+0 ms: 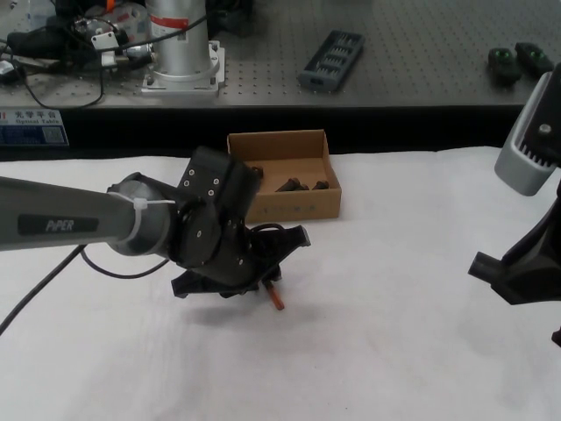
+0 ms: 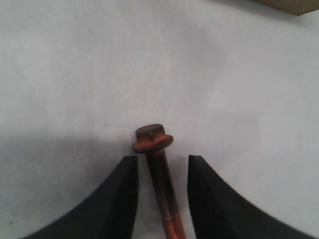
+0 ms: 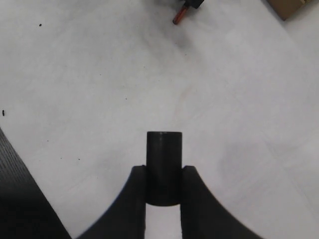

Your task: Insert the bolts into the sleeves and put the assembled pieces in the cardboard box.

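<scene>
1. Status: L gripper (image 2: pixel 163 159) is down at the worktop (image 1: pixel 394 333), centre of scene, just near of the cardboard box (image 1: pixel 285 206). Its fingers (image 2: pixel 114 199) are apart and straddle the bolt (image 2: pixel 155 164), with a gap on each side of the shank. No clamp yet.

2. Key relation: the bolt lies flat on the worktop between the L fingers. Its long axis runs along the fingers' own reach. The flanged head sits just past the fingertips and the threaded end points back toward the wrist. My read: closing straight in would clamp across the shank, so no re-aim is req'd.

3. R gripper (image 3: pixel 163 169) is at the right edge of the scene, well apart from the bolt. Its fingers are clamped on the sleeve (image 3: pixel 163 167), whose bore end points away from the wrist. The L arm is far nearer the bolt.

4. Qty: bolt x1 on the worktop, sleeve x1 in the R fingers, box x1. Dark pieces (image 1: pixel 289 184) inside the box: approx. 3, exact count unclear. I take them as finished assys.

5. Next, as I judge it: grip the bolt, lift, and align it w/ the sleeve bore.
</scene>
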You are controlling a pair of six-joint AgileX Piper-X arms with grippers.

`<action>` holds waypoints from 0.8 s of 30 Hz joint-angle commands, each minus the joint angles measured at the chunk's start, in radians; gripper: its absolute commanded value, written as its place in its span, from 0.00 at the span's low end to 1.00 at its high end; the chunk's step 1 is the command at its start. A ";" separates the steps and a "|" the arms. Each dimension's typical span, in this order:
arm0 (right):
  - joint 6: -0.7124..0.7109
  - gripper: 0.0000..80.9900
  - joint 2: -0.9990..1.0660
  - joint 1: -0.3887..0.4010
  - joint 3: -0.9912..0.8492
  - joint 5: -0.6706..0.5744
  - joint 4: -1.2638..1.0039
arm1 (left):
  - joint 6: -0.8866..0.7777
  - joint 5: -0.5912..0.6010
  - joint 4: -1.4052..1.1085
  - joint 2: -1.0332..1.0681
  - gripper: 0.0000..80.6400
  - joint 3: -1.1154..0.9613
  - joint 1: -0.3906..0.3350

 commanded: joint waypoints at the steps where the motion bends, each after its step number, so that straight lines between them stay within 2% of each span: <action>1: -0.003 0.03 -0.010 -0.006 -0.001 -0.013 0.000 | 0.013 0.000 0.005 0.046 0.31 -0.005 -0.004; 6: -0.003 0.03 -0.010 -0.006 -0.001 -0.013 0.000 | 0.013 0.001 0.005 0.058 0.29 -0.016 -0.004; 12: -0.002 0.03 -0.010 -0.006 -0.001 -0.002 0.000 | 0.004 0.008 0.015 0.064 0.14 -0.025 -0.004; 17: -0.002 0.03 -0.010 -0.006 -0.001 0.003 0.000 | -0.071 0.069 0.084 0.064 0.01 -0.025 -0.004; 24: -0.002 0.03 -0.010 -0.006 -0.004 0.003 0.000 | -0.136 0.231 0.020 0.047 0.01 -0.026 -0.001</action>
